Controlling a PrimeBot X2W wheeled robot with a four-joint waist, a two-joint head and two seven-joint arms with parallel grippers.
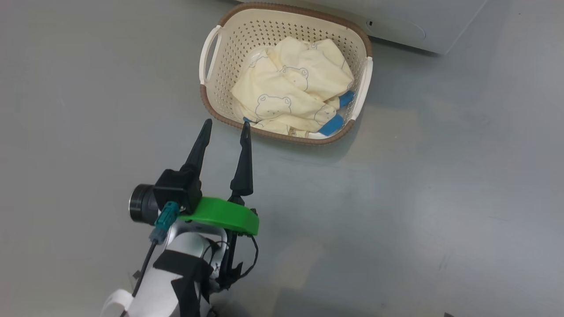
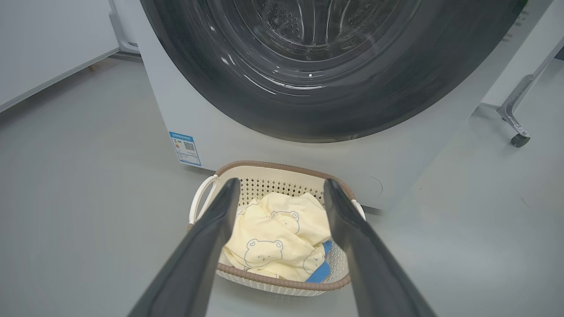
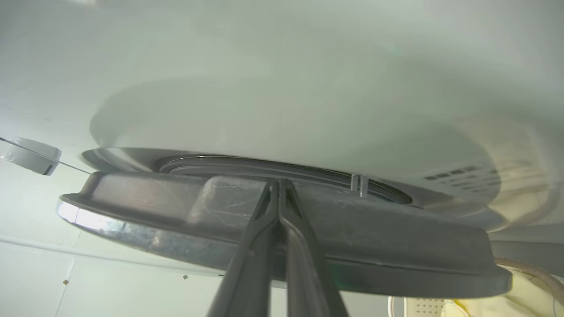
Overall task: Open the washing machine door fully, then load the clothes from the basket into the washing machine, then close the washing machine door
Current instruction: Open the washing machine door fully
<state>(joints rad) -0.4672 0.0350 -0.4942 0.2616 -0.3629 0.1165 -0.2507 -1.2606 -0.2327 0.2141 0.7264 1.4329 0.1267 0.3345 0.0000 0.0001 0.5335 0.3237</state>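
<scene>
Door (image 3: 396,246) stands ajar off the machine (image 3: 282,66), with the right gripper (image 3: 278,185) fingers pressed together, tips against it. Sweep it outward steadily, without slipping off the rim. Left gripper (image 1: 226,124) hovers, fingers spread, with the basket (image 1: 229,39) of clothes (image 1: 291,88) at its 1 o'clock.

The machine (image 1: 410,22) is cut off by the head view's top edge. Print on the label (image 2: 185,148) is too small to read. Left fingers (image 2: 198,255) hide both sides of the basket (image 2: 273,164).
</scene>
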